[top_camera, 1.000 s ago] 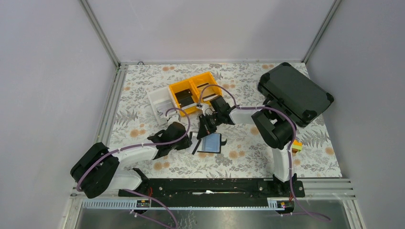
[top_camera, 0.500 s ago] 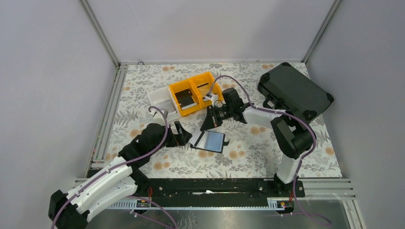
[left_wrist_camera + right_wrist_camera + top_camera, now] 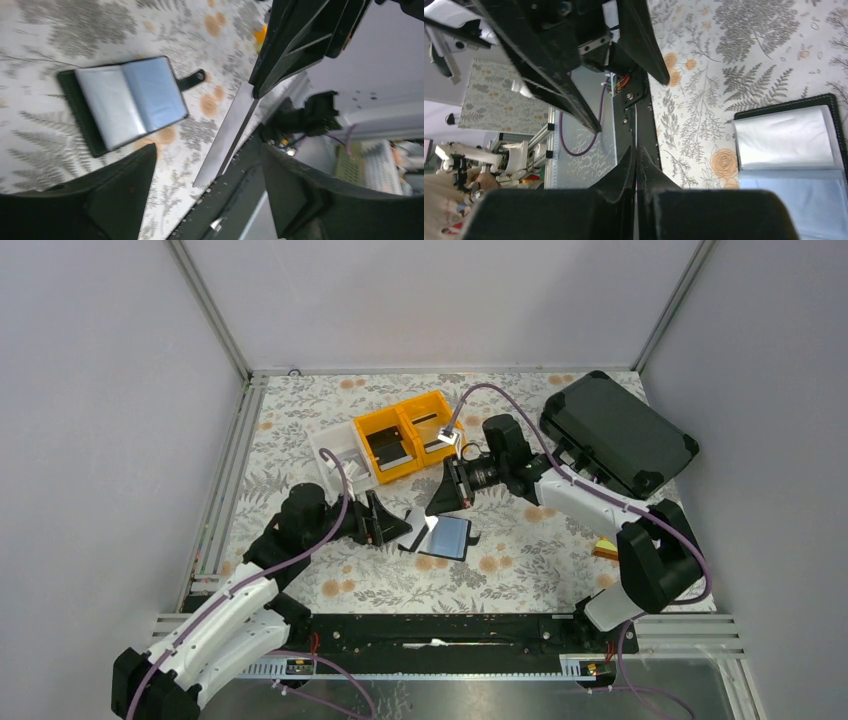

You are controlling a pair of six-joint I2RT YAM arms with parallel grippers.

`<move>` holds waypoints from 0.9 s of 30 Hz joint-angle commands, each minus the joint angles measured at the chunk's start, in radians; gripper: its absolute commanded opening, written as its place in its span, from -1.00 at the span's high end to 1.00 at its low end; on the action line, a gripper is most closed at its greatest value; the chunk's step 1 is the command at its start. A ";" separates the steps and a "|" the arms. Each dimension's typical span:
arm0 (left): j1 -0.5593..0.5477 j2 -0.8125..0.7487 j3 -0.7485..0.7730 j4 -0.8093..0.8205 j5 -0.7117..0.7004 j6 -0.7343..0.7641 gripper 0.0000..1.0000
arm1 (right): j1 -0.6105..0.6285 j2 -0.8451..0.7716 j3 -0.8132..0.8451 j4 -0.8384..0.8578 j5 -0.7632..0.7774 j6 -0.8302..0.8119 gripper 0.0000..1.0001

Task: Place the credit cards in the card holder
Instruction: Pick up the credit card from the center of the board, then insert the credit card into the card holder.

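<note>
- Since half a second ago my right elbow [image 3: 655,560] has swung out to the near right, and my left arm [image 3: 250,585] has shifted a little right.
- My right claw [image 3: 438,504] is clenched on a silvery credit card [image 3: 227,135], held slanted above the table [image 3: 300,410].
- My left claw [image 3: 388,524] stands released, holding nothing, just left of the card holder [image 3: 445,537].
- The card holder lies open on the table, near the middle, just on the near side of my right claw.

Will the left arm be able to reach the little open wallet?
Probably yes. The left gripper sits open right beside the card holder, only a credit card between; the right gripper, pinching that card, hangs close by.
</note>
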 commanded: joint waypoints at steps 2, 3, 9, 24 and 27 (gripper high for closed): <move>0.005 0.050 0.009 0.175 0.271 -0.014 -0.30 | 0.005 -0.071 0.020 -0.062 -0.090 -0.051 1.00; 0.005 0.058 0.005 0.195 0.291 -0.027 -0.20 | 0.006 -0.073 0.023 -0.068 -0.099 -0.051 1.00; 0.003 0.090 -0.013 0.270 0.349 -0.069 0.36 | 0.019 -0.060 0.040 -0.098 -0.123 -0.068 1.00; -0.012 0.229 0.131 -0.041 0.166 0.051 1.00 | 0.022 -0.182 -0.027 -0.120 0.351 0.026 -0.28; 0.000 0.325 0.153 -0.113 0.015 0.047 1.00 | 0.020 -0.253 -0.111 -0.115 0.581 0.103 -0.46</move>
